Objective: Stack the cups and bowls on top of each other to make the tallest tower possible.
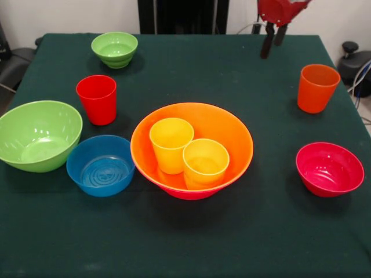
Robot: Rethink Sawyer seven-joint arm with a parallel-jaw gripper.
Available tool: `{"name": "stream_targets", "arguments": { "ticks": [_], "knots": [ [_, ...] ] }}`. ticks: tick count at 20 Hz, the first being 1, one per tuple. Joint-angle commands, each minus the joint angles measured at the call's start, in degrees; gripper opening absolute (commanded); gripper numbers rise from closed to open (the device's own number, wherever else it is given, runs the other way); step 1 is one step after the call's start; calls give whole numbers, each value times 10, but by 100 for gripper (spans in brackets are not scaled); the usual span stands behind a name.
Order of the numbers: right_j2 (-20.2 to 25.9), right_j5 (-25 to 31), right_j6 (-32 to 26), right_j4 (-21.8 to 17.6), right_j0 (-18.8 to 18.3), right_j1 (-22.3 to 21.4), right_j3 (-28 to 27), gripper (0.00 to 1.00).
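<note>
The tower is the large orange bowl [191, 139] nested in the pink bowl [188, 194], whose base just shows beneath it, at the table's middle. Two yellow cups [171, 143] [205, 163] stand upright inside the orange bowl. The red cup [97, 98] stands left of it, the orange cup [316, 87] at the right. The medium-large green bowl [37, 134] and the small blue bowl [101, 165] touch at the left. The small green bowl [115, 48] is far left, the small red bowl [329, 168] near right. My gripper [273, 39] hangs open and empty at the top, above the far table edge.
The dark green table cloth [185, 243] covers the table. The robot's black pedestal [182, 16] stands behind the far edge. Dark chair parts and cables [355, 61] show past the right side.
</note>
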Motion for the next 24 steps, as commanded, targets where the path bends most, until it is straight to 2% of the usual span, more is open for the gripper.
{"name": "stream_targets", "arguments": {
  "ticks": [1,6,16,24],
  "knots": [
    [63,-59,83,14,-13,21,38,100],
    [58,-27,133,20,8,46,-6,100],
    [60,-18,162,38,24,70,-41,100],
    [61,-25,159,55,36,73,-36,100]
  ]
}}
